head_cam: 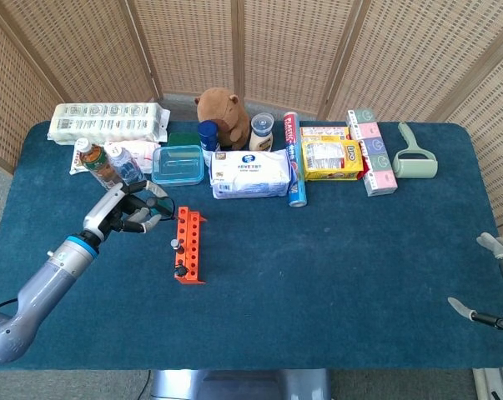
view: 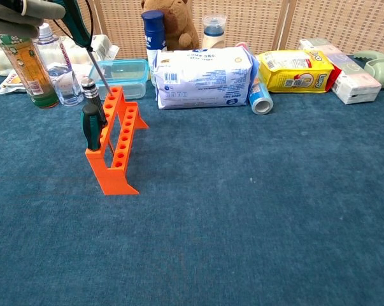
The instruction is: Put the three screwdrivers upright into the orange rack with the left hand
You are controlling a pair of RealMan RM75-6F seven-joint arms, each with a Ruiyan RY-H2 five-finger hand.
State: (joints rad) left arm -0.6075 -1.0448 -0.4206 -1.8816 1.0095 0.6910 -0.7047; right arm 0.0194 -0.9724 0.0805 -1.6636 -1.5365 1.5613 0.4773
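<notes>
A: Where do we have the left hand (head_cam: pixel 128 212)?

B: Out over the left part of the blue table (head_cam: pixel 334 250), just left of the orange rack (head_cam: pixel 188 247), with the forearm running down toward the near-left corner. Our fingers are wrapped around the handle of a screwdriver (view: pixel 83 35). In the chest view the hand sits at the top-left corner, cut off by the frame, so we see only a few knuckles and a pale fingertip.

A: And how does that screwdriver lie?

B: Tilted. The handle is up and to the left in our grip, and the thin shaft slants down and to the right, with its tip at the far end of the rack. Whether the tip is actually in a hole or only touching the top rail, we cannot tell.

A: What about the rack itself?

B: Its long axis runs from near us away toward the clear plastic box (head_cam: pixel 178 163). Two seated screwdrivers (view: pixel 90 118) stand upright, one with a green handle, one black with a silver top, along its left side. From the head view they show only as small caps.

A: And the right hand (head_cam: pixel 491 279)?

B: At the far right edge, near the table's corner, mostly out of frame. We see a couple of pale fingers spread apart with nothing in them; the chest view doesn't show it at all.
</notes>
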